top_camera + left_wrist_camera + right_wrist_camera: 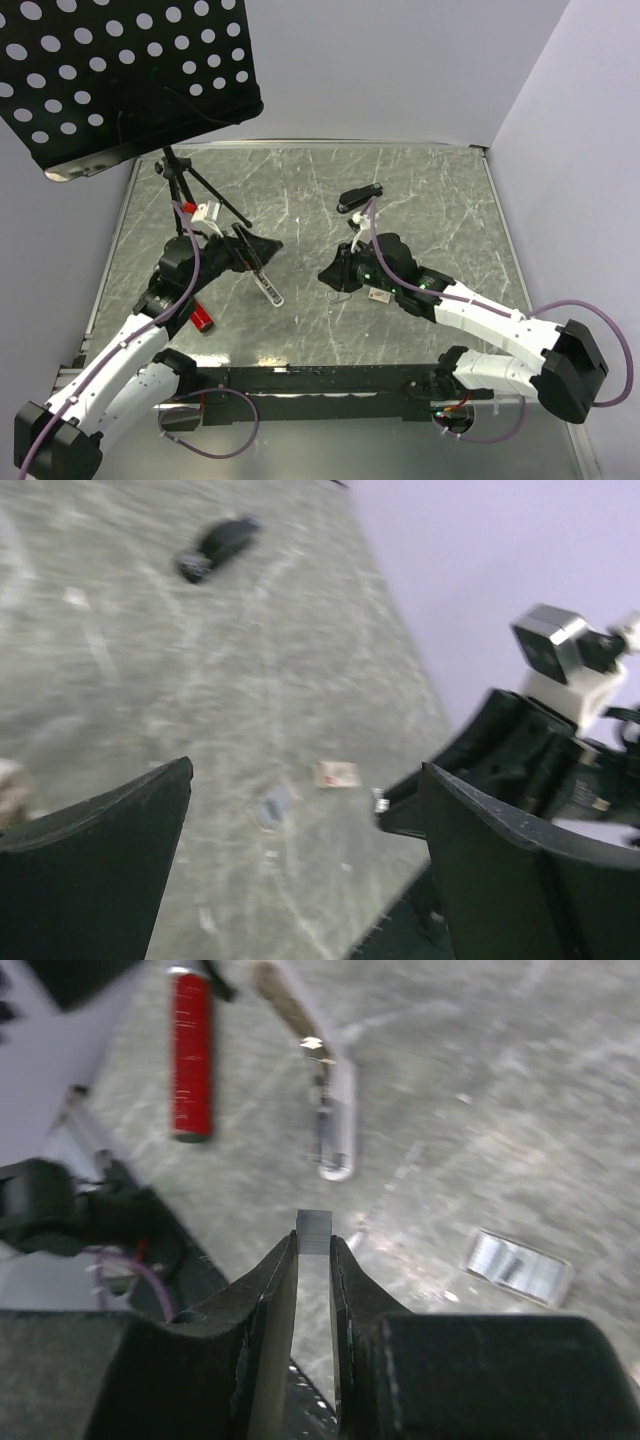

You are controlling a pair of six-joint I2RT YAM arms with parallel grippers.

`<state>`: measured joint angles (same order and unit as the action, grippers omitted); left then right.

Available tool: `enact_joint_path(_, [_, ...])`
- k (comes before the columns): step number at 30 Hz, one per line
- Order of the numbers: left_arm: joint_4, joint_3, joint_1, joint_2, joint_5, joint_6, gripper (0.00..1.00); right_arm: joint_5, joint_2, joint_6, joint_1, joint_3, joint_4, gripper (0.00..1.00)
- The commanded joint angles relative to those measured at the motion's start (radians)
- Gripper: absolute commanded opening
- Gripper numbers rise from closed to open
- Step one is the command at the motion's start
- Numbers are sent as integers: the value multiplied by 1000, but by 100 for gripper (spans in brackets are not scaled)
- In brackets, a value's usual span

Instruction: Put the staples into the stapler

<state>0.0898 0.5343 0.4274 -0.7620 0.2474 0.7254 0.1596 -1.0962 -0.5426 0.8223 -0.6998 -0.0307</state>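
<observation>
Pinching 1 short grey strip of staples (313, 1226) in the right gripper (313, 1250), fingers nearly closed on it, just right of the open stapler (330, 1135), not yet over its rail. Holds the left gripper (305, 770) spread wide, gripping nothing, at the stapler's far end. Shows the staple box (335, 774) and clear tray (518, 1265) farther right of the stapler. Judged roughly halfway: strip picked, stapler opened; needs seating in the rail, then closing.
</observation>
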Motion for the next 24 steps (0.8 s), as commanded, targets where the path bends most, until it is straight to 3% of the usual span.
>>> enact_joint_path(1, [174, 0, 56, -16, 128, 149, 99, 122, 67, 10, 6, 26, 239, 25])
enact_joint_path(6, [212, 10, 148, -48, 81, 303, 99, 167, 102, 23, 6, 23, 278, 26])
enact_joint_path(11, [116, 61, 215, -94, 27, 460, 99, 181, 124, 87, 5, 16, 301, 27])
enact_joint_path(15, [80, 76, 231, -122, 27, 587, 99, 195, 128, 141, 5, 13, 333, 28])
enact_joint_path(24, [-1, 124, 232, -138, 21, 692, 89, 216, 131, 174, 6, 11, 341, 28])
